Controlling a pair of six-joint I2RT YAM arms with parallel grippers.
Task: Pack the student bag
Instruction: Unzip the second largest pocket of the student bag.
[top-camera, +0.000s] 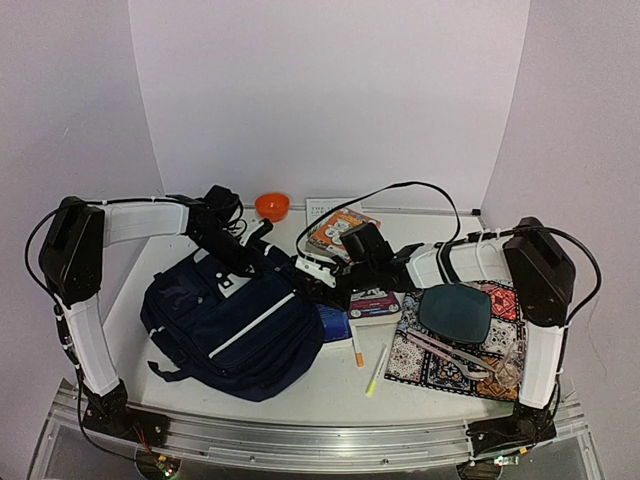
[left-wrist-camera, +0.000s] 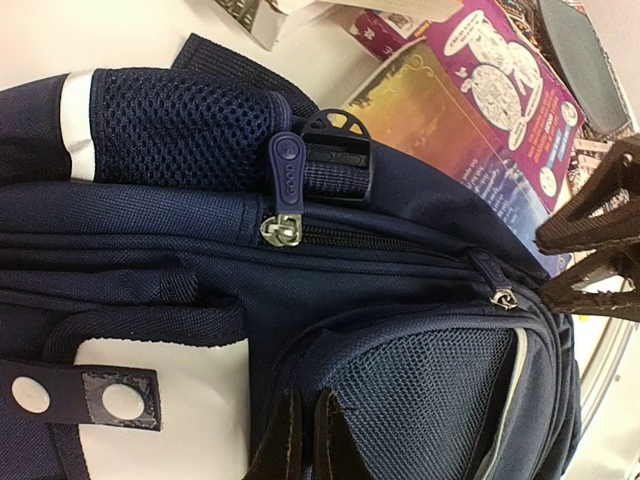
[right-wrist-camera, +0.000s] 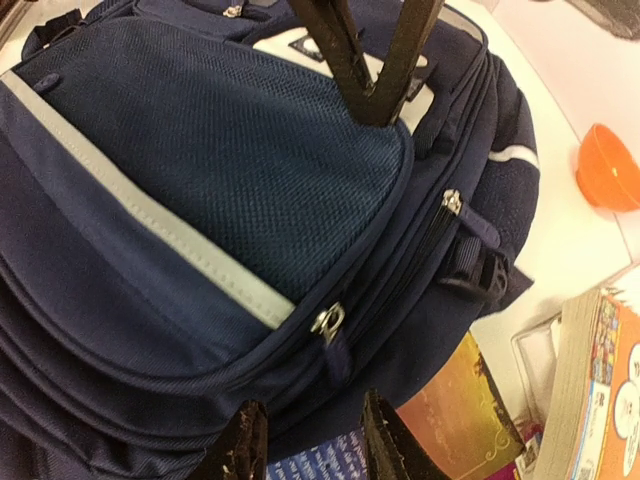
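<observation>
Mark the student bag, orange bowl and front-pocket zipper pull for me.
student bag (top-camera: 195, 312): top external view, navy front panel.
orange bowl (top-camera: 272, 206): top external view, its inside.
front-pocket zipper pull (right-wrist-camera: 327, 322): right wrist view, metal slider.

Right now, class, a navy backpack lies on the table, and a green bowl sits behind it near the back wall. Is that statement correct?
Not quite. The bowl is orange, not green, as the top external view shows. The rest holds: the navy backpack lies on the table, and the bowl sits behind it near the back wall.
</observation>
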